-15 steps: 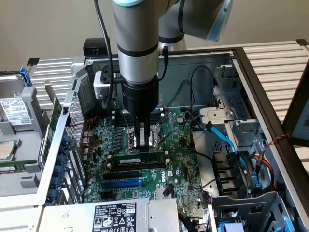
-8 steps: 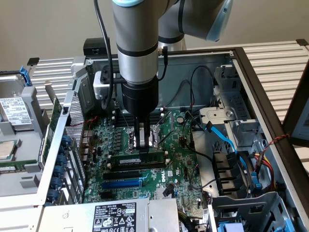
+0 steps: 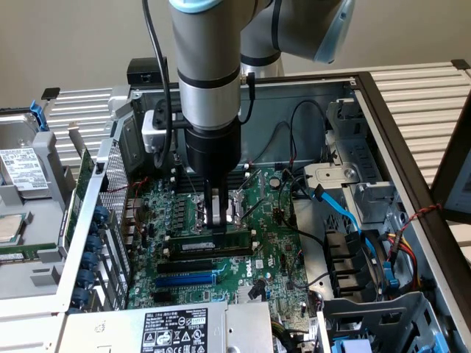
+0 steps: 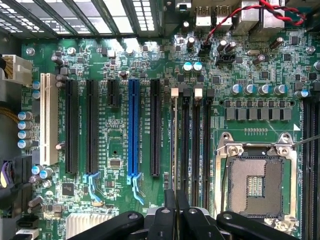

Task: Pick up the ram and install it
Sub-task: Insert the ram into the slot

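The ram (image 3: 210,239) is a thin green stick standing on its long edge in the memory slot nearest the expansion slots, level with the board. My gripper (image 3: 218,219) reaches straight down onto its middle, with the two dark fingers (image 3: 211,209) pinched on the stick's top edge. In the wrist view the ram (image 4: 174,140) shows edge-on as a thin line running into the closed fingertips (image 4: 170,205). Beside it lie the other black memory slots (image 4: 195,140), which hold nothing.
The open CPU socket (image 4: 255,185) lies just past the memory slots. A blue expansion slot (image 4: 133,125) and black slots (image 4: 155,125) lie on the other side. Blue and black cables (image 3: 353,228) and drive cages crowd the exterior view's right. A power supply (image 3: 176,327) stands in front.
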`<state>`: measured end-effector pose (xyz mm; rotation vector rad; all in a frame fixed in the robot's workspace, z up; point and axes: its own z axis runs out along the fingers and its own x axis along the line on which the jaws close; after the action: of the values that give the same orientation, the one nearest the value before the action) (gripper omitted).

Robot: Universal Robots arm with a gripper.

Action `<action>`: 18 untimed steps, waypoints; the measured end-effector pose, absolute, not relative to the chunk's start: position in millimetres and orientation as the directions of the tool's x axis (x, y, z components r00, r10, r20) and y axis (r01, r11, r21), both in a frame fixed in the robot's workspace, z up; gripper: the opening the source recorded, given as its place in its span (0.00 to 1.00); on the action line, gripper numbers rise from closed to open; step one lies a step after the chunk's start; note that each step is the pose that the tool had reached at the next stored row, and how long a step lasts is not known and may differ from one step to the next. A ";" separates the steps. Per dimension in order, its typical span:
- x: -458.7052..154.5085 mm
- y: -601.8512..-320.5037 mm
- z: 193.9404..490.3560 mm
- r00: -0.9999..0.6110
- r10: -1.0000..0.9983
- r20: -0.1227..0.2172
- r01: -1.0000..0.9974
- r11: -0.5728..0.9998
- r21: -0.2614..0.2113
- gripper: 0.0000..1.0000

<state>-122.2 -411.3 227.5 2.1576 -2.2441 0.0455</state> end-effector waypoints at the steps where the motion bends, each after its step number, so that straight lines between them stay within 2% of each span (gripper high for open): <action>1: -122.8 -411.3 227.5 -0.039 -0.998 0.041 -0.999 0.039 -0.001 0.13; 3: -123.2 -411.4 227.5 -0.039 -0.998 0.041 -0.999 0.039 0.003 0.14; 4: -123.4 -411.4 227.7 -0.039 -0.998 0.041 -0.999 0.039 0.012 0.21; 7: -123.4 -411.4 230.2 -0.038 -0.998 0.041 -0.999 0.039 0.034 0.21; 18: -123.3 -412.2 250.0 -0.038 -0.999 0.032 -0.999 0.039 0.036 0.21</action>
<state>-123.3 -412.2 250.0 2.1450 -2.2293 -0.0056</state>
